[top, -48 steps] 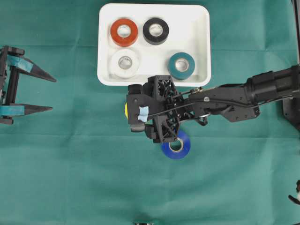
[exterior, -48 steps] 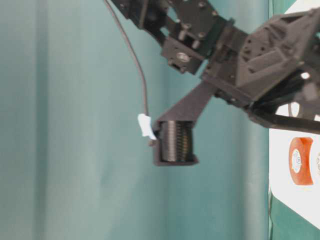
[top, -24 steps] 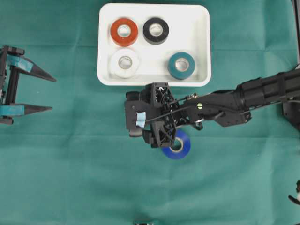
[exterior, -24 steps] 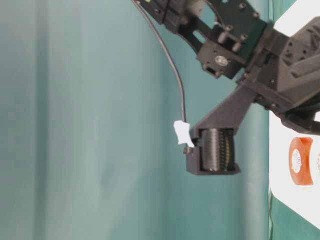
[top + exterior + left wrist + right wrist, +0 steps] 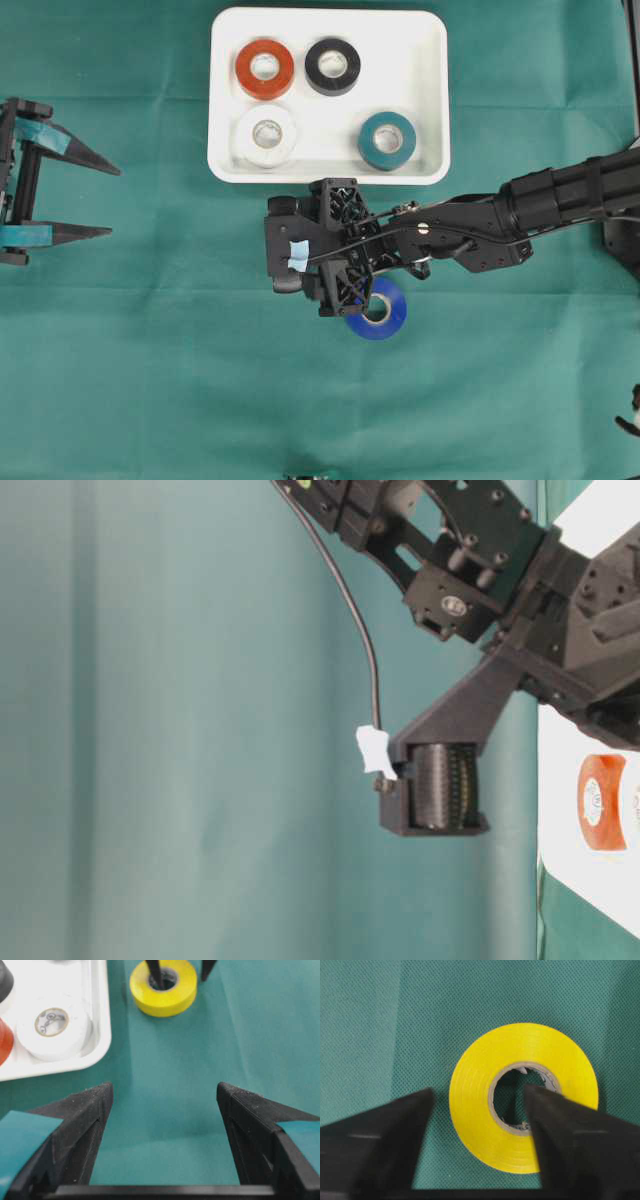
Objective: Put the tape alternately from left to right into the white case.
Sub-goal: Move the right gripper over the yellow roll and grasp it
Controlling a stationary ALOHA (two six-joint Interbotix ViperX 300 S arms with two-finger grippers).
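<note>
While the right claw (image 5: 477, 1125) is straddling one wall of the yellow roll (image 5: 522, 1097), with one finger (image 5: 560, 1135) down in the hollow core and the other (image 5: 375, 1135) outside the rim, it is closing on that wall, though the right wrist view is still showing a sliver of cloth between the outer finger and the tape (so a firm pinch is not yet certain). Judging by its look, the roll is light and stiff, a hard ring that is not going to crush, but its smooth glossy side may be slippery, so pinching through the wall from core to rim seems the soundest hold.

That yellow roll is lying flat on the green cloth (image 5: 150, 380), just below the front edge of the white tray (image 5: 430, 60) and outside it. The blue roll (image 5: 385, 310) is also lying on the cloth, nearby, partly under the right arm.

Inside the tray four rolls are sitting flat and apart from one another: the red roll (image 5: 264, 68) and the black roll (image 5: 333, 65) along the far side, the white roll (image 5: 266, 135) and the teal roll (image 5: 387, 140) along the near side, with a bare gap between those two.

The left claw (image 5: 165, 1125) is hanging wide and empty over the cloth at the left, well apart from every roll.
</note>
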